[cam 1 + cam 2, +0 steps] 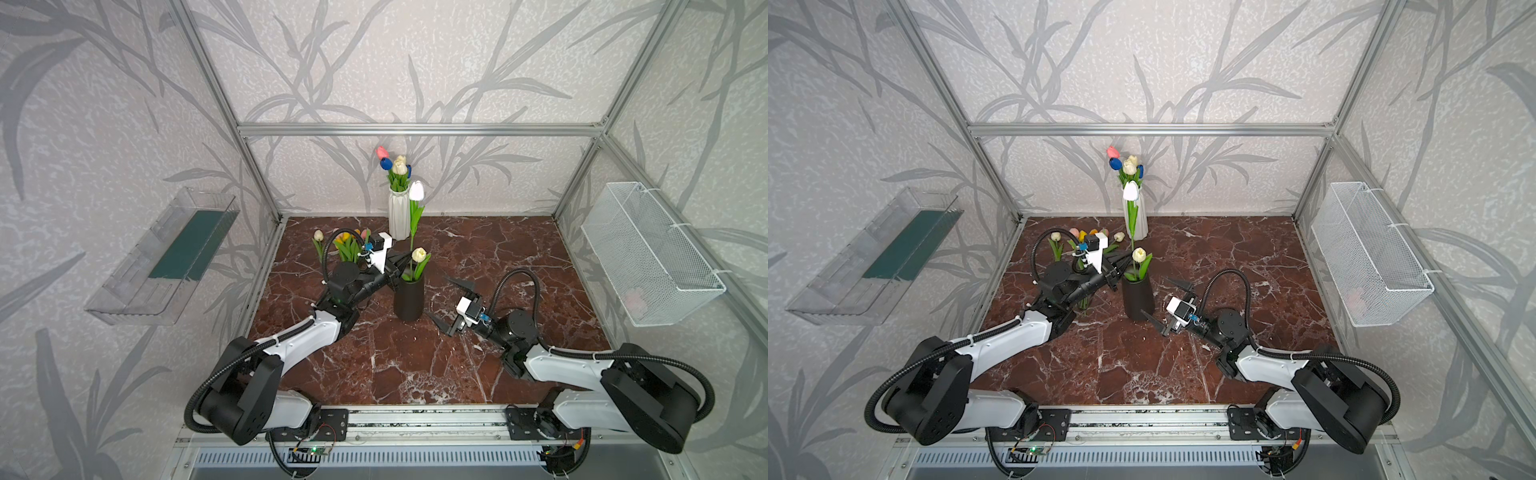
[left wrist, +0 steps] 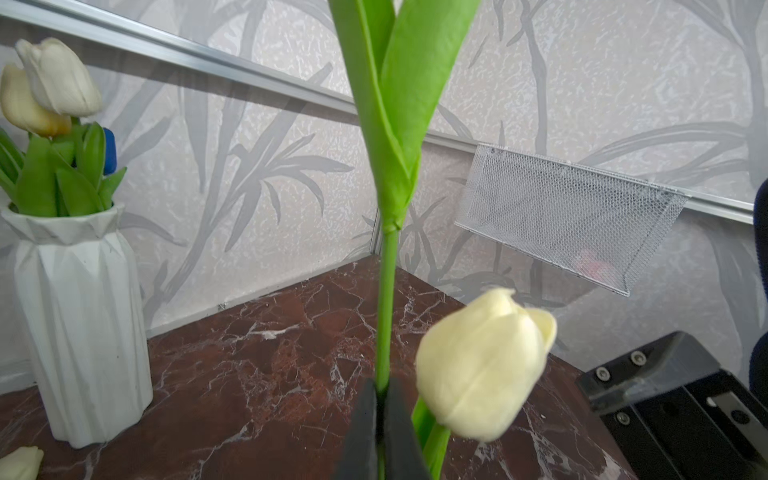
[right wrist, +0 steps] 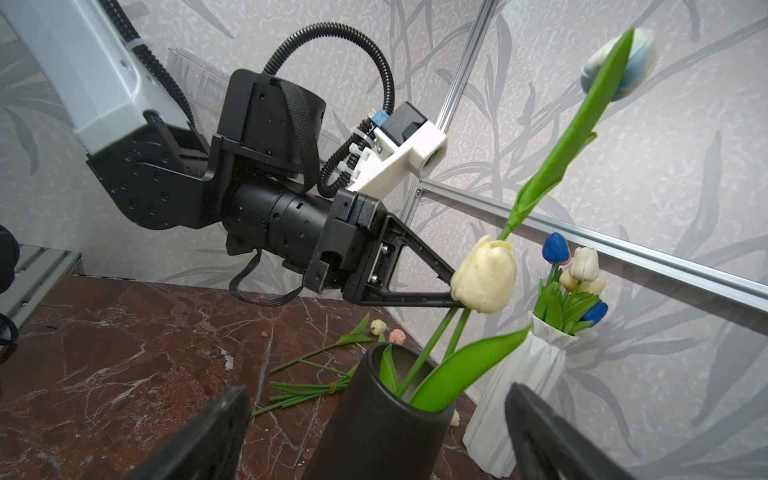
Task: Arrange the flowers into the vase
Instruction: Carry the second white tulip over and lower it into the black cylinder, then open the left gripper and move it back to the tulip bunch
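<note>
Tulip (image 1: 416, 191) with a white head, a long thin green stem (image 2: 386, 311) and two folded green leaves is standing nearly upright, its lower stem running down into the black vase (image 1: 409, 299). The left gripper (image 2: 380, 390) is pinching that stem, its fingers (image 2: 365, 424) pressing together on it just above the vase mouth, and the head is rising high above them. A shorter cream tulip (image 1: 419, 254) is sitting in the same vase, just beside the fingertips. The right gripper (image 1: 451, 303) is hanging with its fingers spread wide, holding nothing; the black vase is standing just beyond their tips. Other flowers (image 3: 316, 386) are lying loose on the table (image 1: 498, 257) behind the left fingers, and more are standing in a white vase (image 1: 399, 216) well past them.
</note>
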